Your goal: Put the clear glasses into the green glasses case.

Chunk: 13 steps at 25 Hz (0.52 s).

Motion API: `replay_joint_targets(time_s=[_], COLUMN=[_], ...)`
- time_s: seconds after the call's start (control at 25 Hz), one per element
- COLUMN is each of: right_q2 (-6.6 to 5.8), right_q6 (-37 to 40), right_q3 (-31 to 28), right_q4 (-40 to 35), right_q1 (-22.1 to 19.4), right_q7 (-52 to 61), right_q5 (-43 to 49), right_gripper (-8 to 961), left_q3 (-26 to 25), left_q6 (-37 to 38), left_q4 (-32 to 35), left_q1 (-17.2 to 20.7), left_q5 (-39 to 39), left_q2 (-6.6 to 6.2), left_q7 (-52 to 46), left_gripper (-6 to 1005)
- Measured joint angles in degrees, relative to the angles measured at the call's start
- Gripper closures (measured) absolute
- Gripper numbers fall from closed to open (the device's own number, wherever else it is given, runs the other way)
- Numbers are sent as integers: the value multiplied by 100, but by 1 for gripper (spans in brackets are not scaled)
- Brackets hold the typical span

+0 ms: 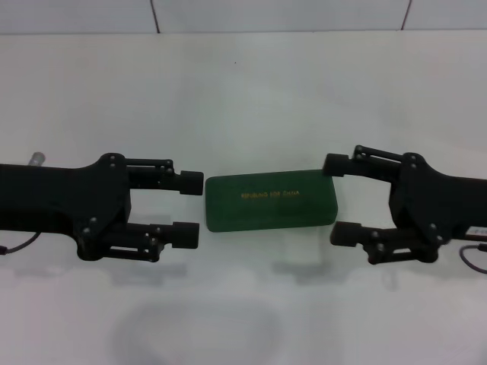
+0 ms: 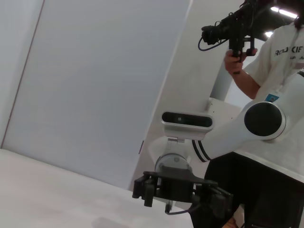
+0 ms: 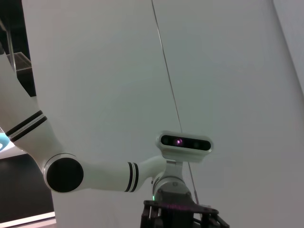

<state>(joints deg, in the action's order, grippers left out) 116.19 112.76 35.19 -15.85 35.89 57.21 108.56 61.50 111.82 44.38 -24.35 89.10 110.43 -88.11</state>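
With the green glasses case lying shut mid-table between my left hand and right hand, both spread apart and empty, I could nudge it askew, and I can't spot the clear glasses.

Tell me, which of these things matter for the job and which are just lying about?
For the job: green glasses case, lid shut; left end effector and right end effector, both open, flanking it; faint outline nearer the robot, perhaps the clear glasses.
Just around: white table; person holding a camera.
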Motion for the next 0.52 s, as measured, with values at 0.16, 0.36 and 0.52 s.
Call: replay_joint_targets(time_s=[0.16, 0.36, 0.52], right_q2=[0, 0, 0], right_q6=[-27, -8, -14], right_q3=[34, 57, 63], right_q4=[131, 261, 329], right_q1=[143, 186, 195], right_q7=[-81, -207, -248], right_q5=[-2, -3, -3], right_gripper=[109, 95, 95], left_q3=[-7, -110, -128], left_q6=[-3, -6, -6], left_q4=[0, 0, -2], left_q1=[8, 42, 96], left_q5=[24, 49, 55], left_q2=[-3, -1, 18], left_q7=[3, 46, 148], left_gripper=[287, 287, 287])
